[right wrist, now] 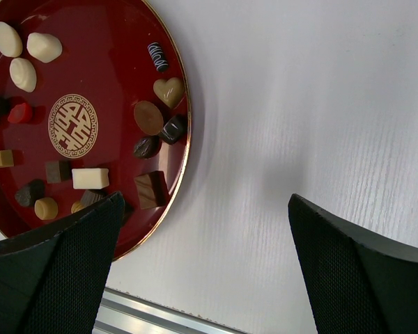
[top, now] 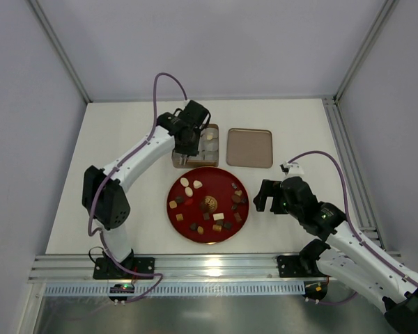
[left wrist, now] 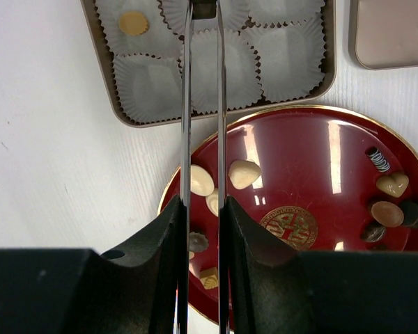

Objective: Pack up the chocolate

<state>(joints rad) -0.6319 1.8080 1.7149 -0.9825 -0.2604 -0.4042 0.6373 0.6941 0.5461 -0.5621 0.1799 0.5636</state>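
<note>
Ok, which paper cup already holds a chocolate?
The top-left cup in the left wrist view, holding a round tan chocolate; the other visible cups look empty.

red plate [right wrist: 115, 59], gold emblem [right wrist: 72, 126]; chocolate [right wrist: 149, 117] brown, tan, cream; white paper cups [left wrist: 285, 52]

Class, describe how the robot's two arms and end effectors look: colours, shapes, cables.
The left arm and right arm have white links, black joints and a purple cable. The left end effector carries two thin metallic blades on black mounts; the right end effector has broad black textured wedge fingers.
</note>
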